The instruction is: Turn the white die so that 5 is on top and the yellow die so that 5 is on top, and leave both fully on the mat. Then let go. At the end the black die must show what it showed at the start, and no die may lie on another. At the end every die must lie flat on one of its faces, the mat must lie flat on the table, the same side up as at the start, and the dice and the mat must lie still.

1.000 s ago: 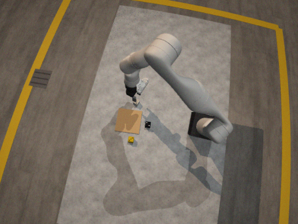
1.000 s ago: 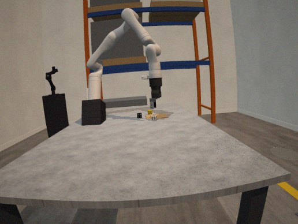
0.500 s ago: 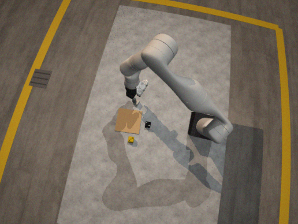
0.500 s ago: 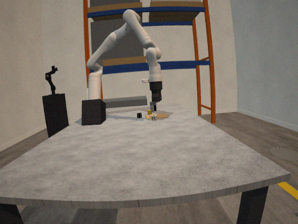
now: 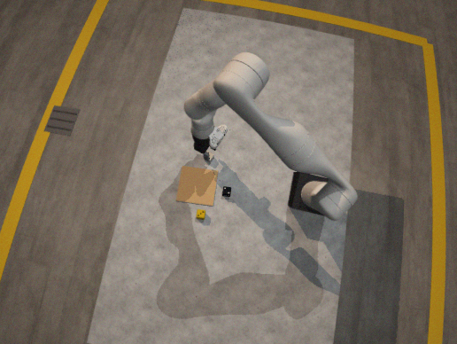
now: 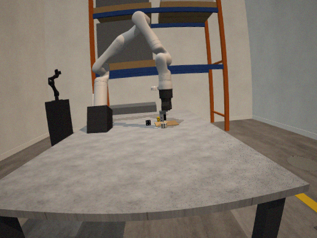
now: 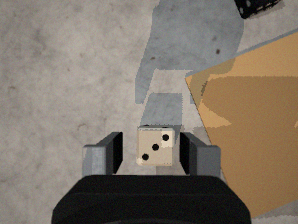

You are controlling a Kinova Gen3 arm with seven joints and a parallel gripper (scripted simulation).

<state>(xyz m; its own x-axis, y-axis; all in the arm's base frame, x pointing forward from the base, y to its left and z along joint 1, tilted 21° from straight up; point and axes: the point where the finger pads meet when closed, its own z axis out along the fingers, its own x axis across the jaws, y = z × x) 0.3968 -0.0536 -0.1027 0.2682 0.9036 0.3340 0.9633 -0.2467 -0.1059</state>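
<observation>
Right, I have the end effector (image 5: pixel 208 156) (image 6: pixel 163 116) (image 7: pixel 151 146), a black gripper with two grey fingers, pointing down near the tabletop (image 5: pixel 266 239) (image 6: pixel 160 159) (image 7: pixel 60 65), its fingers parted with a gap on each side of the white cubic die (image 5: pixel 211 156) (image 6: pixel 164 125) (image 7: pixel 155 147). I am released, grasping nothing. In my wrist view, that die shows three black pips in a diagonal row on its upper face, and it sits off the mat, near one corner. The flat, square, orange-tan mat (image 5: pixel 197 186) (image 6: pixel 172 123) (image 7: pixel 255 145) lies on the tabletop. From the top camera, I find the yellow cubic die (image 5: pixel 200 215) (image 6: pixel 158 119) off the mat as well, just beyond the edge opposite my end effector. The black cubic die (image 5: pixel 227 191) (image 6: pixel 148 122) (image 7: pixel 256 6) rests beside another edge, apart from the other two dice. My pale, jointed arm (image 5: pixel 283 137) (image 6: pixel 147 34) arches above the tabletop from its dark base (image 5: pixel 294 191) (image 6: pixel 92 119).

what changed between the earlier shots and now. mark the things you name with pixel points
The gripper (image 5: pixel 210 156) (image 6: pixel 163 120) (image 7: pixel 151 146) has come down toward the white die (image 6: pixel 164 125) (image 7: pixel 155 147), open, with nothing taken hold of or let go. The white die, yellow die (image 5: pixel 200 215) (image 6: pixel 158 119), black die (image 5: pixel 227 191) (image 6: pixel 148 122) (image 7: pixel 255 6) and mat (image 5: pixel 190 186) (image 6: pixel 173 122) (image 7: pixel 255 145) look unmoved.
</observation>
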